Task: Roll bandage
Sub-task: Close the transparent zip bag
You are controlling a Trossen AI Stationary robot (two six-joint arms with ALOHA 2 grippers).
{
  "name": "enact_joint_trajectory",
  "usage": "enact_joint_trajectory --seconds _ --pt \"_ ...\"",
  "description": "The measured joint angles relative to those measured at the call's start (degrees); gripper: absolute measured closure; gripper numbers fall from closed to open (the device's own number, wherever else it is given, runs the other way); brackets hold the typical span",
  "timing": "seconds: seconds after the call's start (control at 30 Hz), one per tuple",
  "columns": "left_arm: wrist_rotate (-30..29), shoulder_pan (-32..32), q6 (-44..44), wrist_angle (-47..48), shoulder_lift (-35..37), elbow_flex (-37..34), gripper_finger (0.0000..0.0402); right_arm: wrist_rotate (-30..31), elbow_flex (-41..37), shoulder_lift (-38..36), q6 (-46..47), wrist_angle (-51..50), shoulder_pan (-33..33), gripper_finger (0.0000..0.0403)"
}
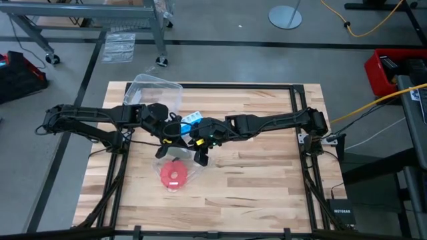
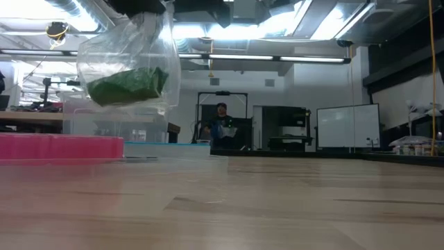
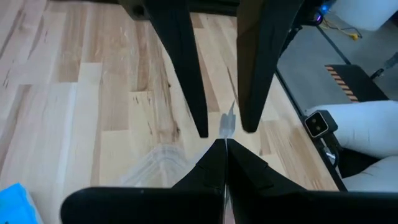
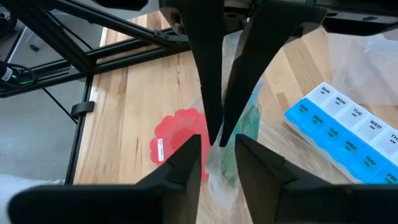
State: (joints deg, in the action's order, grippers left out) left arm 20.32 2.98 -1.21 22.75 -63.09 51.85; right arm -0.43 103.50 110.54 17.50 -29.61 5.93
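The dark green bandage (image 2: 128, 85) lies bundled inside a clear plastic bag (image 2: 128, 59) that hangs above the table. It also shows in the right wrist view (image 4: 244, 140). My left gripper (image 3: 224, 144) is shut on the bag's top, over the table's middle (image 1: 175, 140). My right gripper (image 4: 217, 152) is open. Its fingers (image 3: 193, 93) stand on either side of the bag's top and of my left fingertips. I cannot tell whether they touch the plastic. My left gripper pinches the bag's upper edge (image 3: 229, 121) between its two shut fingers, and a little plastic sticks out past the tips. The fingers slant in from the left. The bag hangs below them, clear of the table, with the bandage in its bottom.
A red round disc (image 1: 175, 175) lies on the table just near of the grippers. A blue-and-white pill box (image 1: 193, 119) lies just beyond them. A clear plastic container (image 1: 155, 90) stands at the far left. A person (image 2: 220, 125) is in the room behind.
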Motion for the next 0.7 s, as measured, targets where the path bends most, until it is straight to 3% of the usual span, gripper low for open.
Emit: enact_joint_trajectory --seconds 0.33,0.7 --pt "0.0 0.0 -0.35 0.11 0.0 0.0 0.0401 0.0 -0.07 0.04 0.0 -0.29 0.02 0.0339" --pt "0.04 0.0 -0.57 -1.62 0.07 0.0 0.0401 -0.34 -0.09 0.04 0.0 -0.55 0.04 0.0343"
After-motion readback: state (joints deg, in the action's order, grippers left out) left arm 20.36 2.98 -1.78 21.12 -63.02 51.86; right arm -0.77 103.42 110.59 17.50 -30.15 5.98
